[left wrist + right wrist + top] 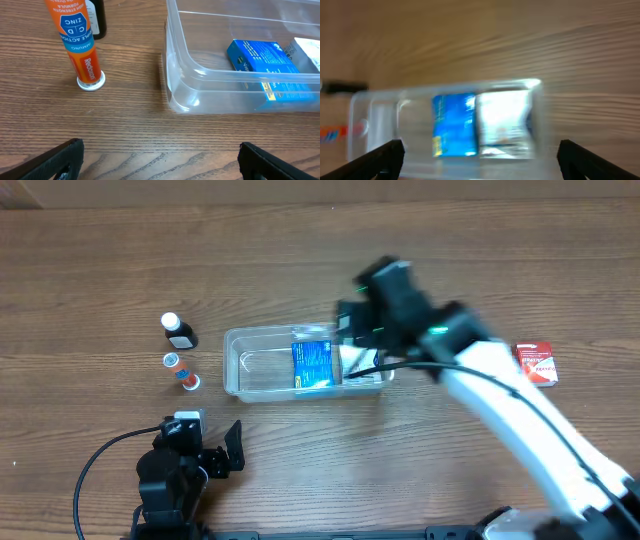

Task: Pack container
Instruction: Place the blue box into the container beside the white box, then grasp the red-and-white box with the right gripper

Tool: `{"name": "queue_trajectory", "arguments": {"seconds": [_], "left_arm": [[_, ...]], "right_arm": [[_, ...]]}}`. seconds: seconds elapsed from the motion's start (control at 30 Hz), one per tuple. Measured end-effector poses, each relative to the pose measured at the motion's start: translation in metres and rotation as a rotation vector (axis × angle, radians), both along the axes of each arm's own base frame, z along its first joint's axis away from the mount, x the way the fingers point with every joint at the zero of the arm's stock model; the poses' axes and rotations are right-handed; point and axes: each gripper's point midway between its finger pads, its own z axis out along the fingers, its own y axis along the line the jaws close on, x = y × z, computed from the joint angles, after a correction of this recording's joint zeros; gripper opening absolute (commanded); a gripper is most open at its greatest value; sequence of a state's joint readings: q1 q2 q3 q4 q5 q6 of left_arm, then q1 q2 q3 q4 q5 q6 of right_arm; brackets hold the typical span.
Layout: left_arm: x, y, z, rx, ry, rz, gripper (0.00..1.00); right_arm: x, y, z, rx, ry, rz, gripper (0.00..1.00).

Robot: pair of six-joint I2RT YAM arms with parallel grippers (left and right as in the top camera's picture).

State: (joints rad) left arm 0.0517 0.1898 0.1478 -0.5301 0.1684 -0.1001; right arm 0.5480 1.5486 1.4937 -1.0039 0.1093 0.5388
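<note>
The clear plastic container (262, 363) lies at the table's middle, with a blue box (312, 364) and a white box (356, 361) inside. It also shows in the left wrist view (210, 80) and, blurred, in the right wrist view (380, 120). My right gripper (362, 320) hovers over the container's right end, open and empty (480, 160). My left gripper (215, 450) rests near the front edge, open and empty (160, 160), in front of the container. An orange tube (80, 40) stands cap down left of the container.
A dark bottle (179, 331) and the orange tube (181, 370) stand left of the container. A red box (536, 362) lies at the right. The right arm reaches in from the lower right corner.
</note>
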Motion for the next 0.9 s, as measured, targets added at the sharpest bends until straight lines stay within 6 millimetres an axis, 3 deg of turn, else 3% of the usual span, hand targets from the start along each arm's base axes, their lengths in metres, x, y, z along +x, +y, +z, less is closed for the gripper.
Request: {"name": "queue_trajectory", "arguments": {"seconds": [0.07,0.13,0.17,0.27,0.33,0.53,0.77,0.83,0.9], "left_arm": [[0.0,0.0,0.0,0.0,0.0,0.0,1.0],[0.0,0.0,0.0,0.0,0.0,0.0,1.0],[0.0,0.0,0.0,0.0,0.0,0.0,1.0],[0.0,0.0,0.0,0.0,0.0,0.0,1.0],[0.0,0.0,0.0,0.0,0.0,0.0,1.0],[0.0,0.0,0.0,0.0,0.0,0.0,1.0],[0.0,0.0,0.0,0.0,0.0,0.0,1.0],[0.0,0.0,0.0,0.0,0.0,0.0,1.0],[0.0,0.0,0.0,0.0,0.0,0.0,1.0]], "right_arm": [[0.007,-0.056,0.006,-0.033,0.016,-0.107,1.0],[0.015,-0.115,-0.001,-0.072,0.059,-0.236,1.0],[0.02,-0.156,-0.008,-0.087,0.091,-0.321,1.0],[0.021,-0.22,-0.03,-0.056,0.183,-0.397,1.0],[0.015,-0.246,-0.052,-0.049,0.27,-0.405,1.0],[0.0,-0.299,-0.129,-0.071,0.506,-0.404,1.0],[0.001,-0.334,-0.153,-0.235,0.54,-0.411,1.0],[-0.002,-0.334,-0.169,-0.246,0.588,-0.387,1.0],[-0.007,-0.334,-0.188,-0.244,0.644,-0.369,0.92]]}}
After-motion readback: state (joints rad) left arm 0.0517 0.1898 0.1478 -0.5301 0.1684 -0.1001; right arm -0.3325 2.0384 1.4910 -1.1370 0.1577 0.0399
